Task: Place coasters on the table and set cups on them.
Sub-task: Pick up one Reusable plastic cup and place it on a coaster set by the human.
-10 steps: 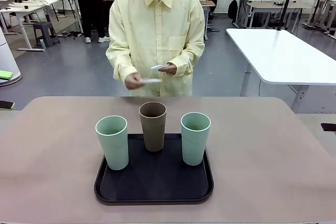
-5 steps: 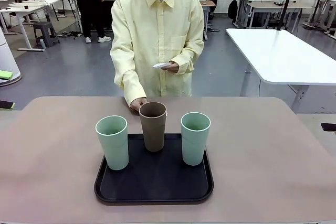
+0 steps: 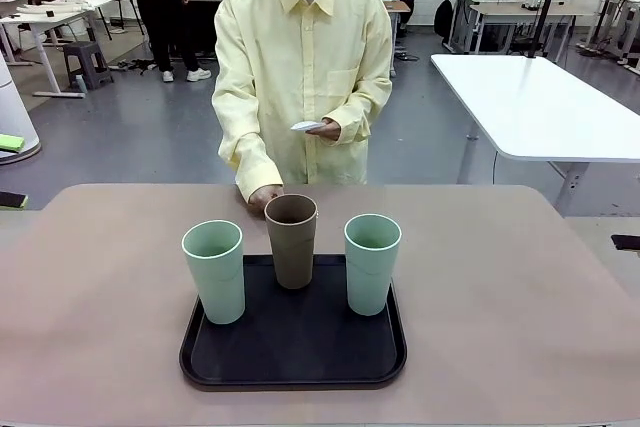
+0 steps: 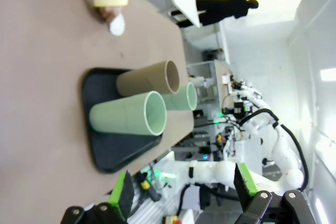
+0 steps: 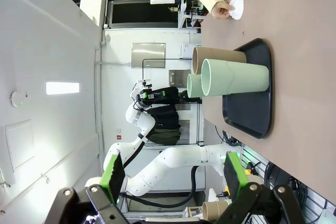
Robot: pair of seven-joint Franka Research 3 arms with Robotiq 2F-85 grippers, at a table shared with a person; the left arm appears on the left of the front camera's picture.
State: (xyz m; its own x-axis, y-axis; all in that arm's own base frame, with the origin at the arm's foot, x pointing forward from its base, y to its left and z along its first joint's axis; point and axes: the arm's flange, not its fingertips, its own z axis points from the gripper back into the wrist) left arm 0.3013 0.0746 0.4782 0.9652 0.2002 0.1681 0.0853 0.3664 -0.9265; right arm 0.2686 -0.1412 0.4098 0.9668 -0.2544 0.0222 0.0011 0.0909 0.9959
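Held coaster [image 5: 237, 7] far beyond right gripper [image 5: 173, 174]

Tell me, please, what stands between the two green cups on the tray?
The brown cup stands there, slightly farther back, as the front view shows.

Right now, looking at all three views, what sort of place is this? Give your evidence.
Probably a robotics lab: a white robot arm beside the tan table, a white worktable, and equipment-laden benches across an open grey floor.

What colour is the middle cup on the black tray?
The middle cup is brown, a matte, even tone with no pattern. It shows best in the front view.
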